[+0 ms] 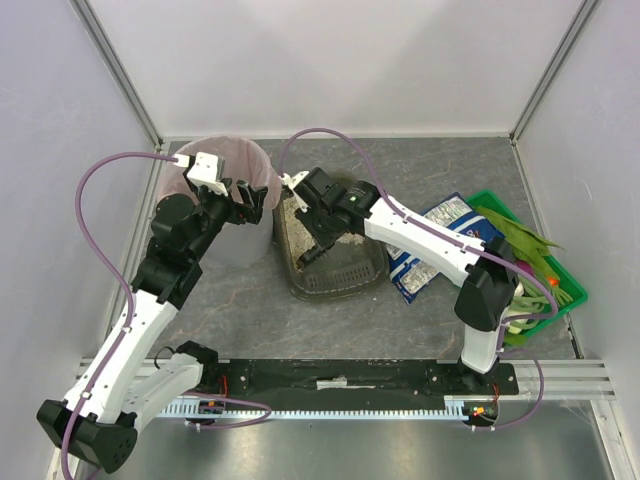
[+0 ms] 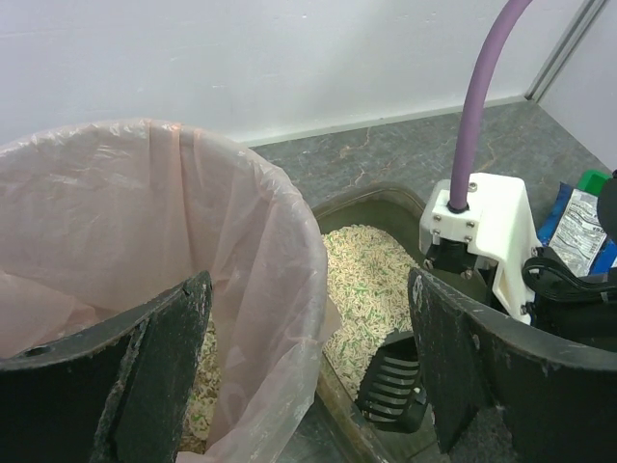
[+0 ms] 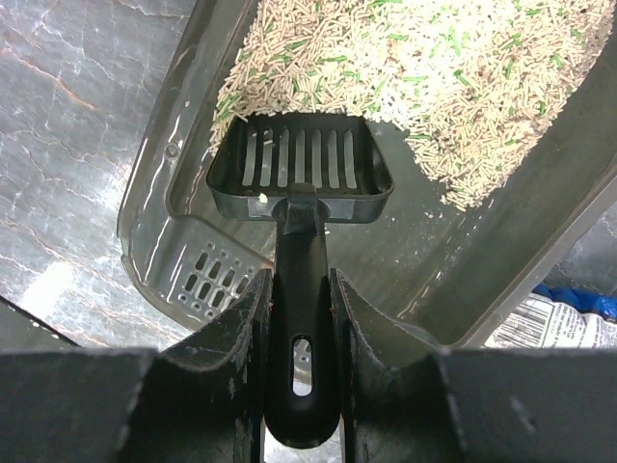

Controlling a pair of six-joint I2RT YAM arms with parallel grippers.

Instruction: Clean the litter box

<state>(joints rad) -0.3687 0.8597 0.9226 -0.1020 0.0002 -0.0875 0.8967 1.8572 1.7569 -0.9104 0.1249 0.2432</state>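
Observation:
The litter box point(image 1: 335, 292) is a dark grey-brown tray in mid-table, with pale beige and green granules point(image 1: 290, 215) heaped at its far end. My right gripper point(image 1: 320, 240) reaches into it and is shut on the handle of a black slotted scoop point(image 3: 301, 164). The scoop head is nearly empty and sits on the bare tray floor at the edge of the granules point(image 3: 463, 77). My left gripper point(image 2: 308, 376) is open and empty. It hovers over the right rim of the round pink-lined bin point(image 2: 145, 241), both fingers over the bin.
Some granules lie in the bottom of the bin point(image 1: 225, 190). A blue and white bag point(image 1: 445, 245) lies right of the tray. A green crate of vegetables point(image 1: 530, 260) stands at the far right. White walls enclose the table.

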